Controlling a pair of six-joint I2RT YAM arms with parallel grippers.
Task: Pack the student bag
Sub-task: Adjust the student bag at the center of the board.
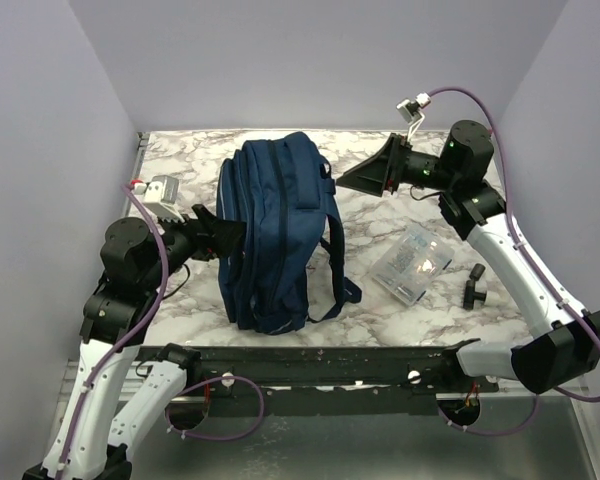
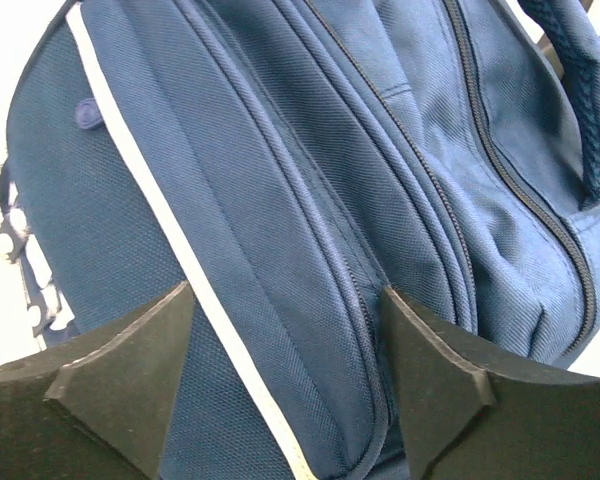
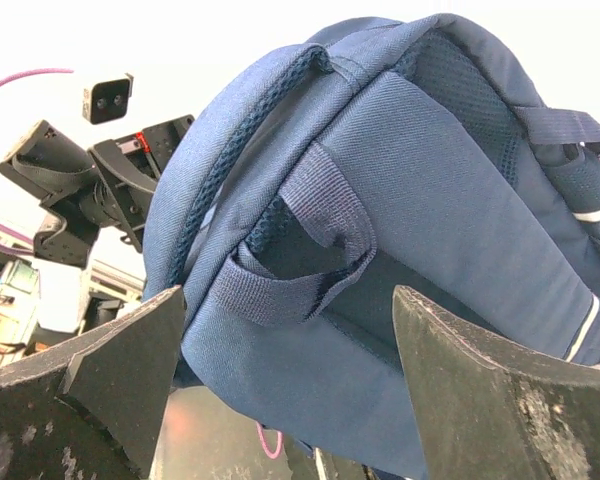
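Observation:
The student bag [image 1: 275, 235], a navy blue backpack with pale grey trim, lies on the marble table with its straps trailing to the right. At its left side, my left gripper [image 1: 218, 228] is open. In the left wrist view the black fingers [image 2: 130, 370] stand wide apart around a zipped front seam of the bag [image 2: 310, 200], not pinching it [image 2: 288, 290]. My right gripper [image 1: 350, 178] hangs open by the bag's far right corner. In the right wrist view the bag's webbing grab loop [image 3: 300, 250] sits just beyond the spread jaws [image 3: 288, 292].
A clear plastic pouch [image 1: 412, 262] with contents lies to the right of the bag. A small black object [image 1: 474, 286] rests further right, near the right arm. Purple-grey walls close in the table on three sides.

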